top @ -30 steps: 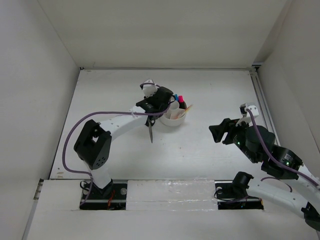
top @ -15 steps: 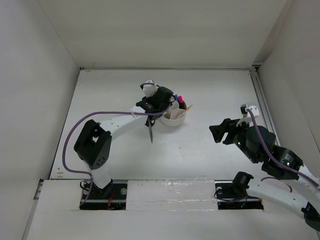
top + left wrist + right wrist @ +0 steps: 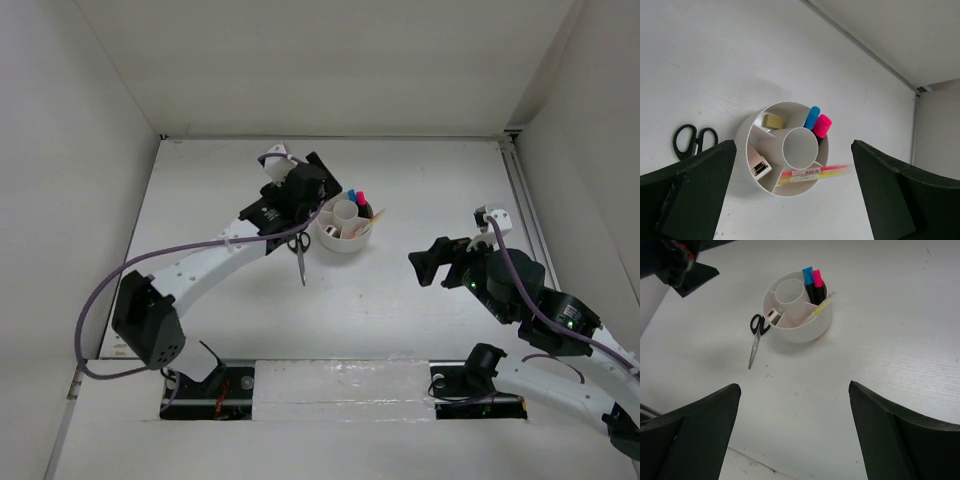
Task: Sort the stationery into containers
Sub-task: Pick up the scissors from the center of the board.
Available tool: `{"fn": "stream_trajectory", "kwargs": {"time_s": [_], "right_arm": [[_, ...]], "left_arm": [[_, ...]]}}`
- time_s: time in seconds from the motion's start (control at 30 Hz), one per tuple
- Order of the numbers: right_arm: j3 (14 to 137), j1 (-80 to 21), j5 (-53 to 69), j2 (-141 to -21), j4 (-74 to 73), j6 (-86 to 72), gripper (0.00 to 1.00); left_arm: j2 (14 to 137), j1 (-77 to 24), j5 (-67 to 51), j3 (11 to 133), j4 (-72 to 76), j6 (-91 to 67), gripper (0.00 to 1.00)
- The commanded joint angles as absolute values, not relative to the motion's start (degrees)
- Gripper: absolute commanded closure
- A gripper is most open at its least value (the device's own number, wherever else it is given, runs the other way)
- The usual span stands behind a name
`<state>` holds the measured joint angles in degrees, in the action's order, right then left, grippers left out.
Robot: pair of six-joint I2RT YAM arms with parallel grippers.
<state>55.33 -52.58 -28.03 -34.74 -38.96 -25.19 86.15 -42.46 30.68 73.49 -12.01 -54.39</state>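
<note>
The right gripper (image 3: 429, 262) hovers at 4 o'clock from the organiser (image 3: 346, 246), well apart from it, fingers spread and empty. The scissors (image 3: 299, 254) lie flat on the table at the organiser's 8 o'clock. Their handles are just beside its wall and their blades point to 6 o'clock. The left gripper (image 3: 312, 186) hangs over the organiser's 10 o'clock side, fingers wide apart with nothing between them.

The scissors look like the one item left out, so picking them up is probably the step in hand. The left gripper is closer. It would do best to come down over the blades near the pivot, clear of the wall, and close across their narrow width. Then it can lift, tip the scissors upright and lower them blades first into the empty centre cup. A grab at the handles risks shoving the organiser.

Count:
- One pair of scissors.
- One organiser.
- Two highlighters, blue (image 3: 808, 277) and pink (image 3: 817, 279), together at 1 o'clock.
- Two pens (image 3: 820, 305) at 3 o'clock.
- One tan (image 3: 773, 120) eraser and one pencil sharpener, in separate compartments on the scissors' side.
</note>
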Motion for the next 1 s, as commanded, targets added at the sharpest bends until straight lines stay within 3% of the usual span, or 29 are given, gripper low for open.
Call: {"fn": "stream_trajectory", "kwargs": {"time_s": [0.0, 0.2, 0.37, 0.67, 0.97], "right_arm": [[55.11, -52.91, -26.37, -34.54, -34.8, -24.35, 0.04], [54.58, -52.91, -25.32, -34.54, -34.28, -23.82, 0.03], [53.53, -52.91, -23.82, -34.01, -32.61, -23.12, 0.03], [52.47, -52.91, -18.64, -34.01, -30.94, -19.87, 0.03], [52.47, -52.91, -18.02, -34.01, -30.94, -18.28, 0.03]], "left_arm": [[79.9, -40.52, 32.18, 73.13, -15.9, -50.98, 0.01], [74.19, -33.95, 28.49, 66.29, -18.71, -44.04, 0.01], [76.72, -24.62, 17.16, 61.18, -17.76, -38.08, 0.01], [91.57, -24.61, 6.96, 61.18, -14.86, -33.76, 0.09], [96.15, -24.61, 8.96, 61.96, -16.17, -35.59, 0.16]]}}
